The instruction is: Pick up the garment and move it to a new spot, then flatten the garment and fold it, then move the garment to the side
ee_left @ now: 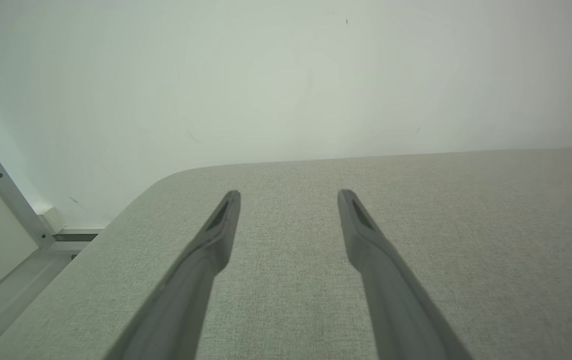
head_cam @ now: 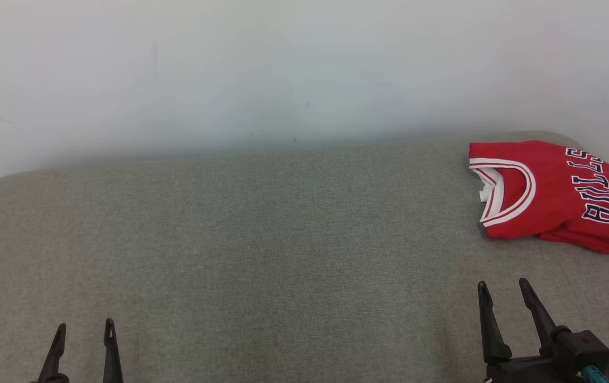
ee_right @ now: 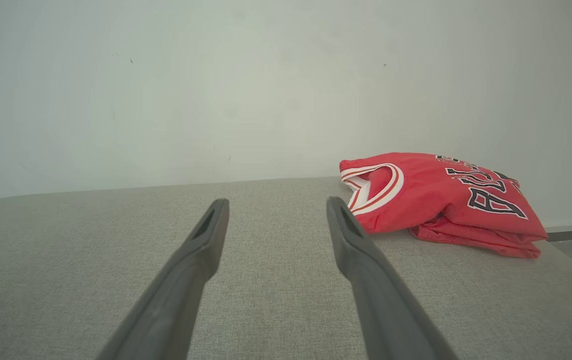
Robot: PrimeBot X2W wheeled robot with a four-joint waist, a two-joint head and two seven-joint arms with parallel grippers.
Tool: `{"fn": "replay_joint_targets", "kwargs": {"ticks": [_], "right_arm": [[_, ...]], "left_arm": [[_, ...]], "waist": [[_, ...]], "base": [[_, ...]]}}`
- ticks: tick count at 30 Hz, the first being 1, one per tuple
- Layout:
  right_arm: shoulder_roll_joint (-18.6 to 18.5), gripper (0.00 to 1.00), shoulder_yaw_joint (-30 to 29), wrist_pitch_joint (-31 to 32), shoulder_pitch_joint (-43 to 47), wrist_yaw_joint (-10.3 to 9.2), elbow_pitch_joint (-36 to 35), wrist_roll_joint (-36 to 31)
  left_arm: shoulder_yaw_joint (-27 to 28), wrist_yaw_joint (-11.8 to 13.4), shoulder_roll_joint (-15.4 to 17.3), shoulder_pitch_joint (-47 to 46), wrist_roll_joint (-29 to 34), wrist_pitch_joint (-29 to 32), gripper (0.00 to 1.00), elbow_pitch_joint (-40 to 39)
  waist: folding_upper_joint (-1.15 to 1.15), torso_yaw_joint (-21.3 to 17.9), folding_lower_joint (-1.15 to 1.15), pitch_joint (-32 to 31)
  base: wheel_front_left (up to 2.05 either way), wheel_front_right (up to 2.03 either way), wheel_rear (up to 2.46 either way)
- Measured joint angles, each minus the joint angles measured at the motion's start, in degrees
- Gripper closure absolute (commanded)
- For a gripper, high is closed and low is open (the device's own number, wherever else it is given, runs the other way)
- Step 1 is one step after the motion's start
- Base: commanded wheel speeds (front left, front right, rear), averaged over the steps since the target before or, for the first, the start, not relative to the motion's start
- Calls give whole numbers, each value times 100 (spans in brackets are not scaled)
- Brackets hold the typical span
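Grey cushion [head_cam: 283,239], white wall [head_cam: 283,69], folded jersey [head_cam: 549,197]; left end effector [head_cam: 85,323], right end effector [head_cam: 502,283] apart.

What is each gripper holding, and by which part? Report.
Nothing is held. Left gripper and right gripper are open and empty; the red jersey lies untouched.

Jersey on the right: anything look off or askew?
Nothing damaged or spilled. The red jersey lies folded at the far right corner of the grey surface, near its right edge; lower layers poke out unevenly along its near side. The left gripper and right gripper stand open, clear of it.
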Motion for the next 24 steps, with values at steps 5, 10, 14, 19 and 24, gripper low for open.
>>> {"fn": "replay_joint_targets", "kwargs": {"ticks": [5, 10, 14, 19, 24], "right_arm": [[19, 0, -33, 22, 3, 0, -2, -26], [33, 0, -36, 66, 30, 0, 9, -41], [37, 0, -24, 109, 32, 0, 4, -78], [23, 0, 15, 115, 31, 0, 3, -78], [18, 0, 20, 135, 29, 0, 13, -76]], "left_arm": [[0, 16, 14, 41, -42, 43, 0, -33], [-36, 15, 23, 75, -103, 83, 0, -75], [-41, 15, 44, 103, -152, 101, 0, -108], [-47, 15, 69, 112, -197, 105, 0, -118], [-59, 41, 82, 120, -210, 108, 0, -123]], "waist": [[0, 51, 0, -9], [0, 92, 0, -19], [0, 100, 0, -16], [0, 103, 0, -2], [0, 111, 0, 6]], "base": [[0, 0, 0], [0, 0, 0], [0, 0, 0], [0, 0, 0], [0, 0, 0]]}}
